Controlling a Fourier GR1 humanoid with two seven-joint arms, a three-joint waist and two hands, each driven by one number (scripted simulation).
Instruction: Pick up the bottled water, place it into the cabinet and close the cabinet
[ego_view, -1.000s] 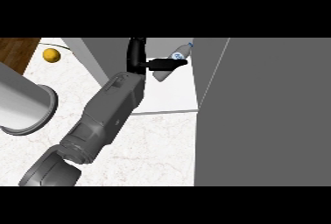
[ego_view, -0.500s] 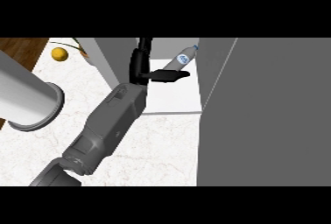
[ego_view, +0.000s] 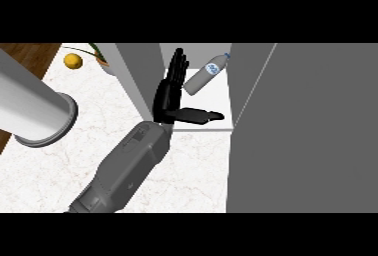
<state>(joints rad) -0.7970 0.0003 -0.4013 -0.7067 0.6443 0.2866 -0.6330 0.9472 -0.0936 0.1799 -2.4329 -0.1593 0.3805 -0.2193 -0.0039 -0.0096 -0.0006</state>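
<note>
One arm: reaches from near left toward the cabinet.
Left hand (ego_view: 171, 92): fingers straight, thumb out right, holding nothing.
Bottle (ego_view: 204, 75): tilted on the shelf (ego_view: 216, 100), just right of the fingers.
Door (ego_view: 310, 130): apparently open, not yet closed.

Bright, even light across the counter (ego_view: 192, 170).
Its white top shows palest, the cabinet door (ego_view: 310, 130) is one flat mid grey, and the cylinder (ego_view: 29, 100) at the counter's left edge shades softly across its curve.
</note>
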